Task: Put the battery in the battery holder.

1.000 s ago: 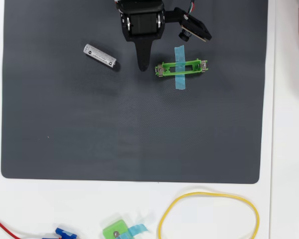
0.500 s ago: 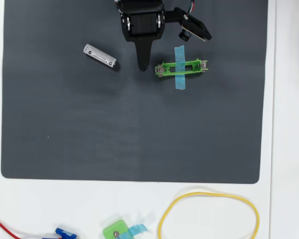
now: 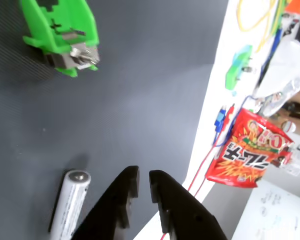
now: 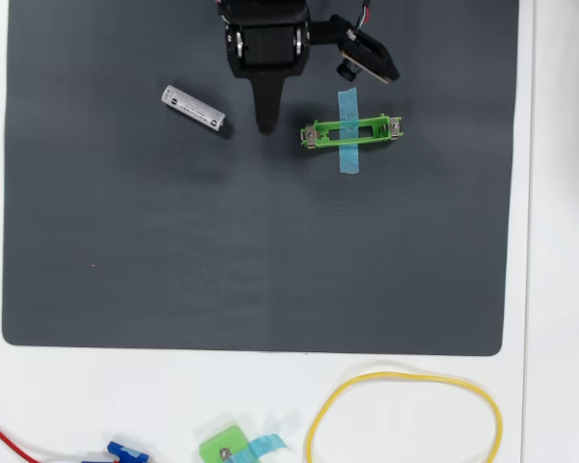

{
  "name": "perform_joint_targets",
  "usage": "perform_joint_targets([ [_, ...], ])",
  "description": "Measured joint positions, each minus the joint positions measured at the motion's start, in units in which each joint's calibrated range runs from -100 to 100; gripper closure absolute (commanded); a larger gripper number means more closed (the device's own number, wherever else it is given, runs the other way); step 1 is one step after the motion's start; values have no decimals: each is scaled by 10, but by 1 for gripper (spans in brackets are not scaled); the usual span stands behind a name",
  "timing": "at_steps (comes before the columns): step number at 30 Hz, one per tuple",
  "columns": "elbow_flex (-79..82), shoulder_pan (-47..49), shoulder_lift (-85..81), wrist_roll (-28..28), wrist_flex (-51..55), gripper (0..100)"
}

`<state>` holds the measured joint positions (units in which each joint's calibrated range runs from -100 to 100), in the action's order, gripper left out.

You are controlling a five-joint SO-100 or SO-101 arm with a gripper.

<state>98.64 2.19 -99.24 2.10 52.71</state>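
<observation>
- Dark grey matting (image 4: 261, 251) covers most of a white table (image 4: 550, 289) in the overhead view.
- At the left of the mat's upper part lies the battery (image 4: 194, 109), flat and tilted, its grey end toward the lower right; nothing touches it.
- In the wrist view the battery (image 3: 69, 206) lies just left of the black fingers (image 3: 121, 200), with a strip of bare mat between them.
- Just right of the battery in the overhead view, the gripper (image 4: 267, 122) points down the picture over bare mat, between battery and holder.
- In the wrist view the gripper (image 3: 140, 181) has its jaws nearly together, a thin slit between the tips, and nothing in it.
- Right of it, the battery holder (image 4: 352, 131) lies lengthwise across the mat, empty, crossed by a strip of blue tape (image 4: 348, 162).
- Along the bottom table edge lie a red wire (image 4: 10, 439), a blue clip (image 4: 127, 450), a small green piece (image 4: 222, 447) and a yellow loop (image 4: 405, 410).
</observation>
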Motion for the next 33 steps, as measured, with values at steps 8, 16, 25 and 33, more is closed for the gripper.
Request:
perform_joint_targets([
  [8,-169,-37,8,-9,80,100],
  [16,-371,-84,315,-55,99,100],
  [25,-471,-119,538,-55,140,90],
  [33,-500,-192,654,5,141,91],
])
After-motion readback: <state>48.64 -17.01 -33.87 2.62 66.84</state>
